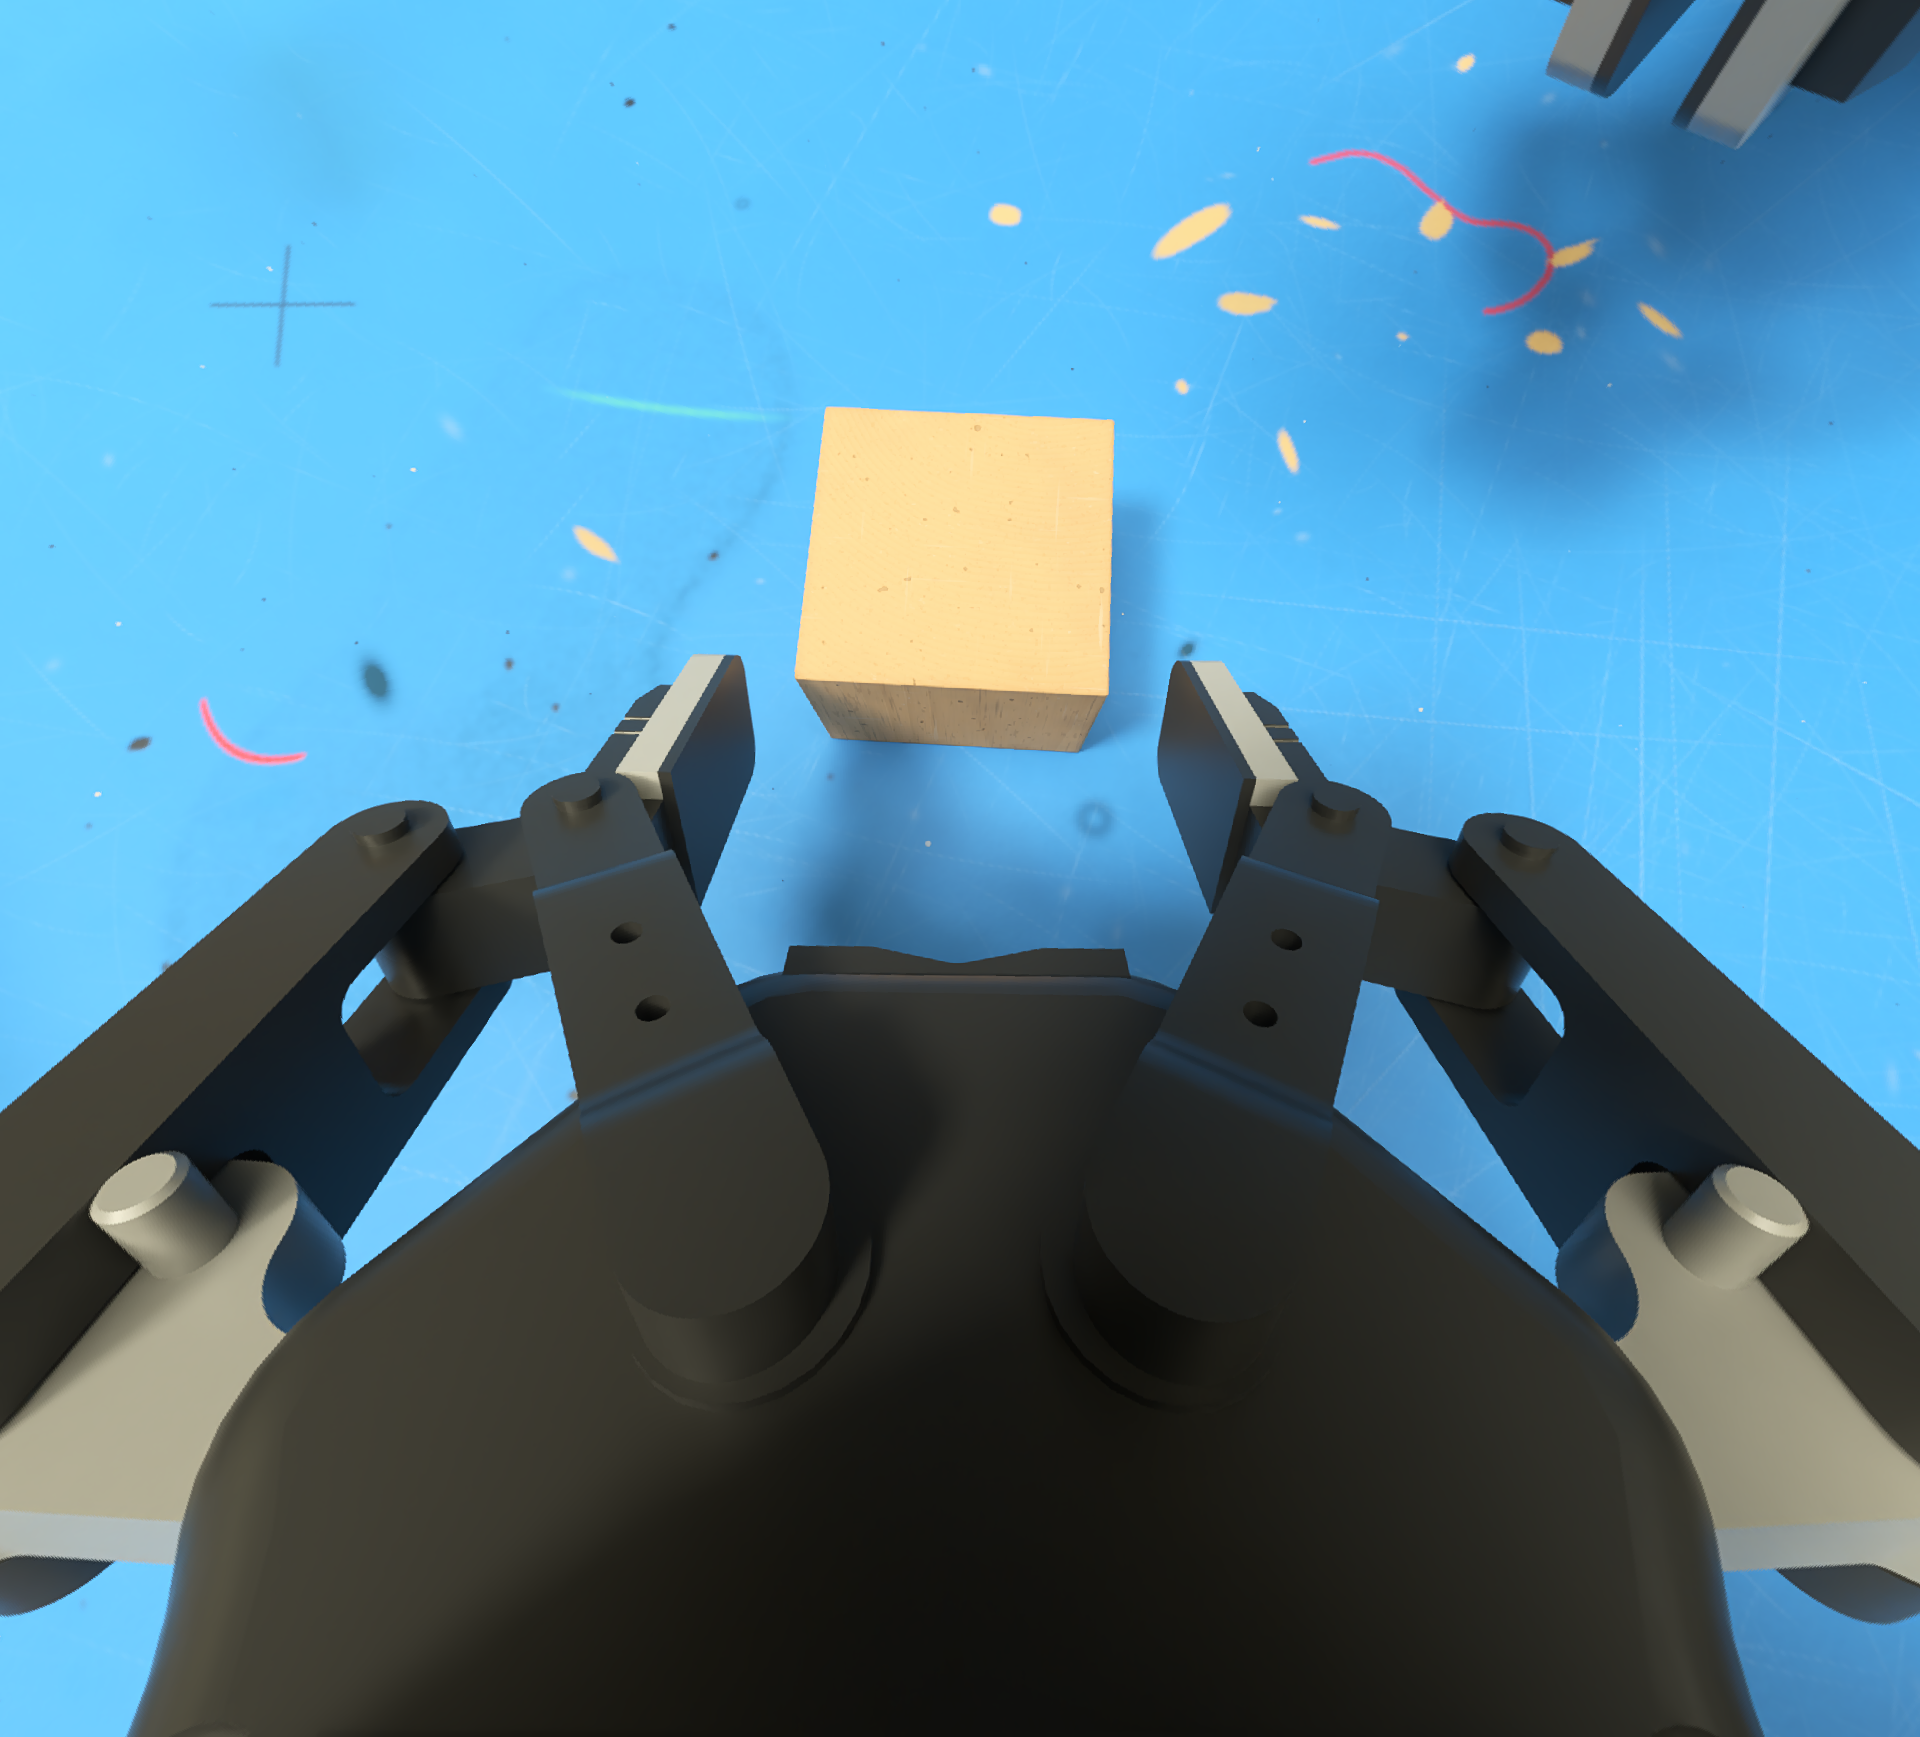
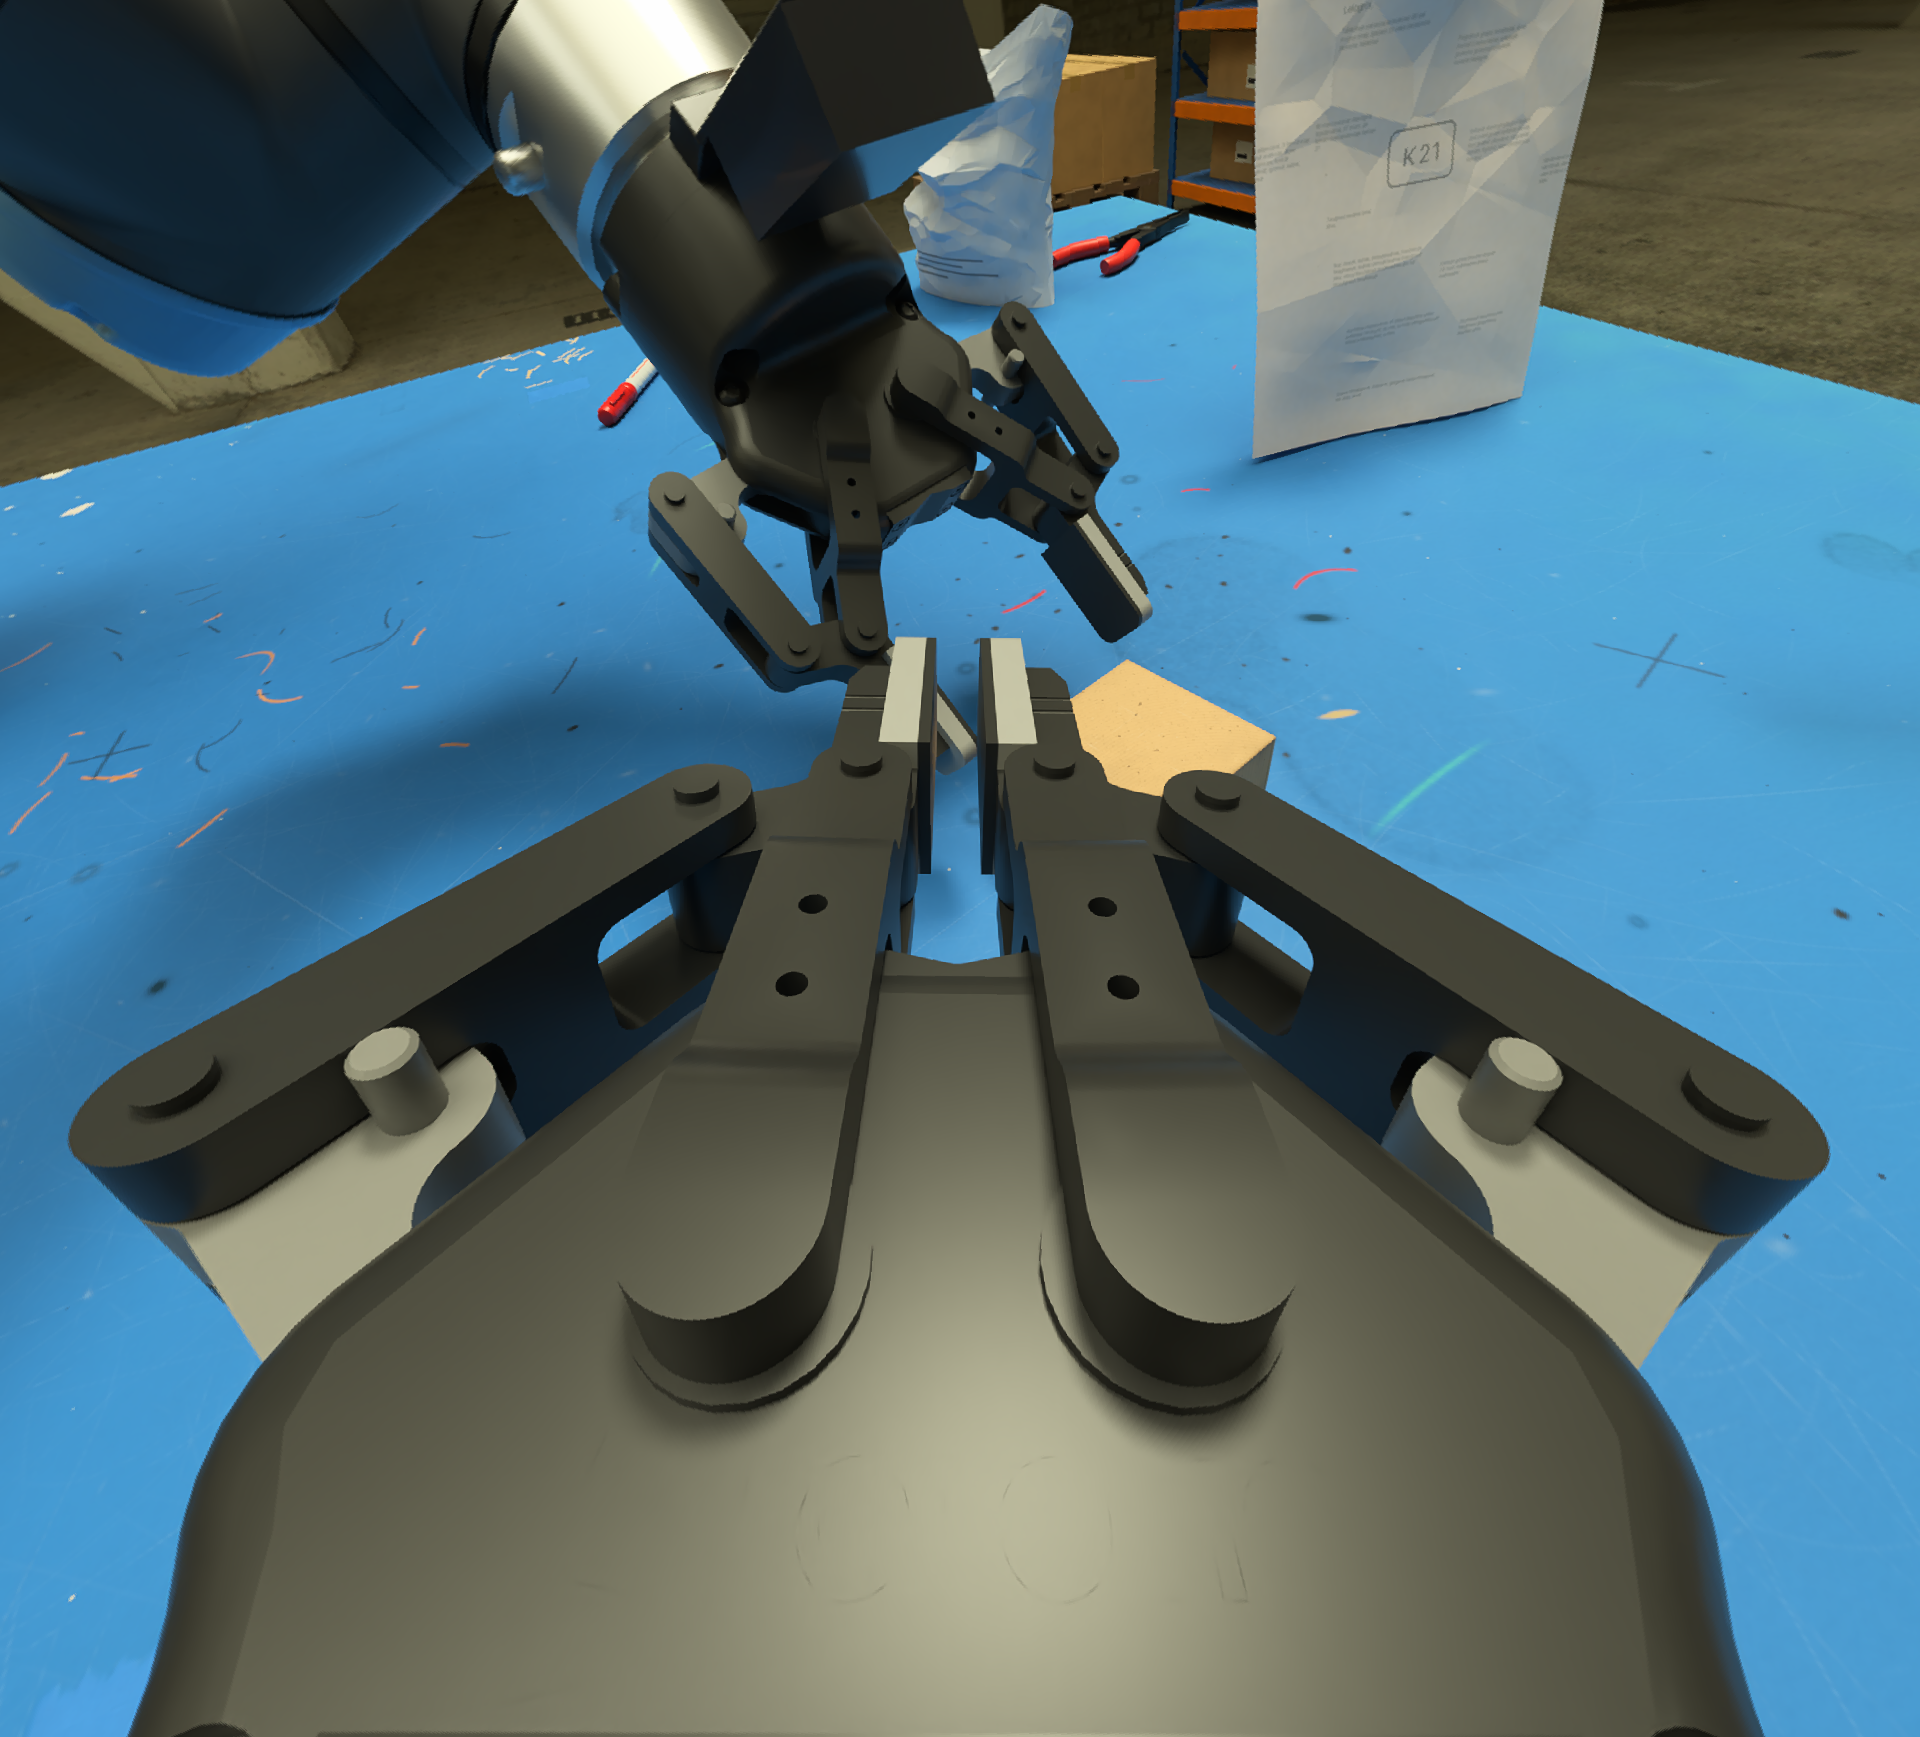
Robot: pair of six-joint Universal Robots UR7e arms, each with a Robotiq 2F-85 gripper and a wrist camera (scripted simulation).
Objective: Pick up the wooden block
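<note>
Left wrist view: left gripper [image 1: 956, 711] spread wide, empty, poised above wooden block [image 1: 954, 560], which sits flat on blue table [image 1: 416, 129] just ahead of the fingertips. No contact, grasp not yet made.

Right wrist view: right gripper [image 2: 957, 695] nearly closed, empty, near the block; descent, closing and lift remain.

Left gripper [image 1: 956, 700] spread wide; right gripper [image 2: 956, 700] seemingly closed
</note>
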